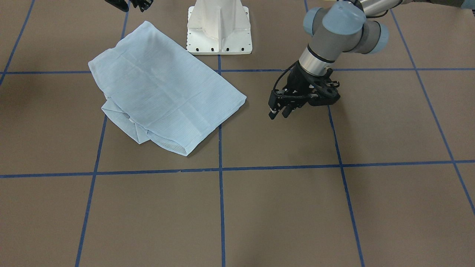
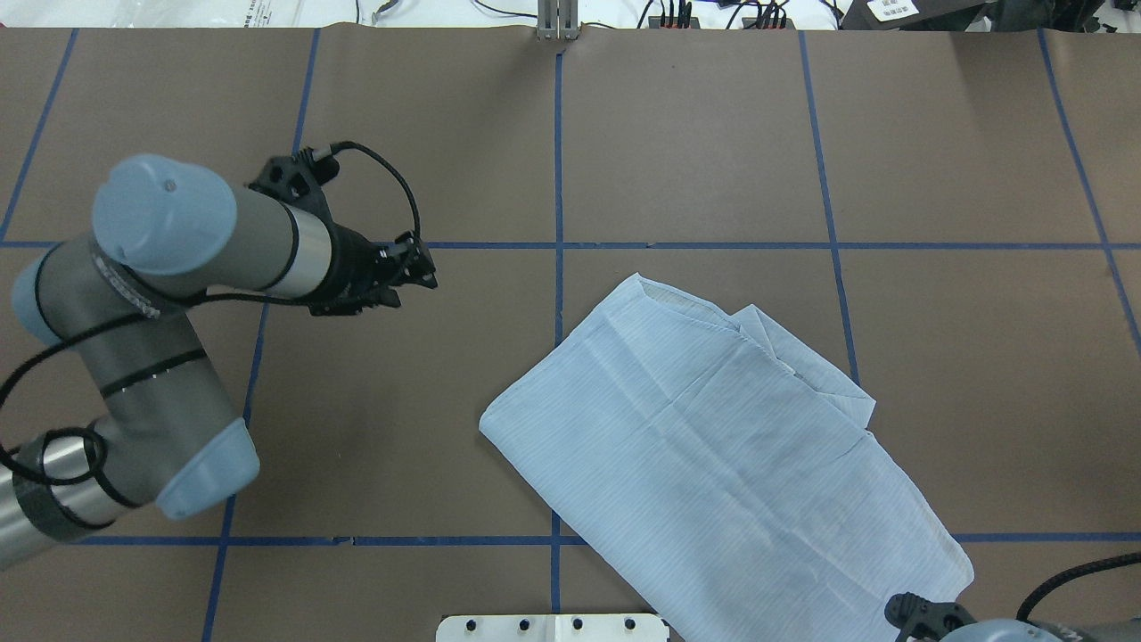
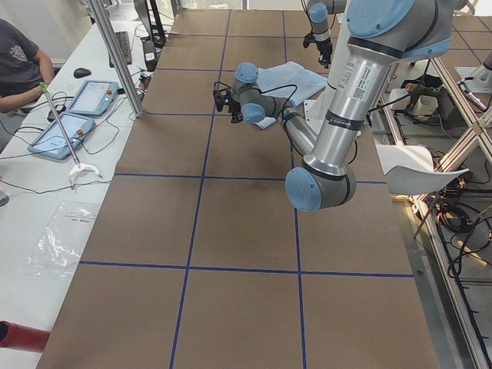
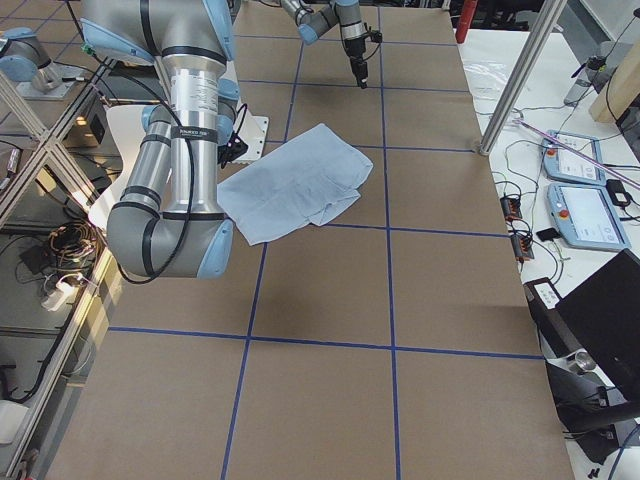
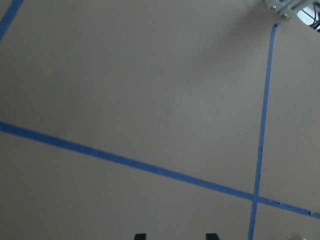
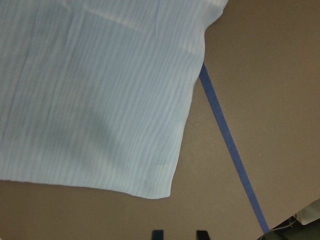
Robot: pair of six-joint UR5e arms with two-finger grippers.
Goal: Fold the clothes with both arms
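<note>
Shirt (image 1: 163,96) lies folded beside white pedestal (image 1: 219,27).

- Lit evenly and softly from overhead in the fixed views, with no hard glare on the brown tabletop (image 1: 282,207).
- Throws only faint, blurred shadows beneath the left hand (image 1: 279,115) and along the shirt (image 1: 167,96) edges.
- Looks dim and slightly soft in the left wrist view, darkest toward the bottom.
- Shows a grey shadow patch across the cloth in the right wrist view, with the fine stripes sharp.
</note>
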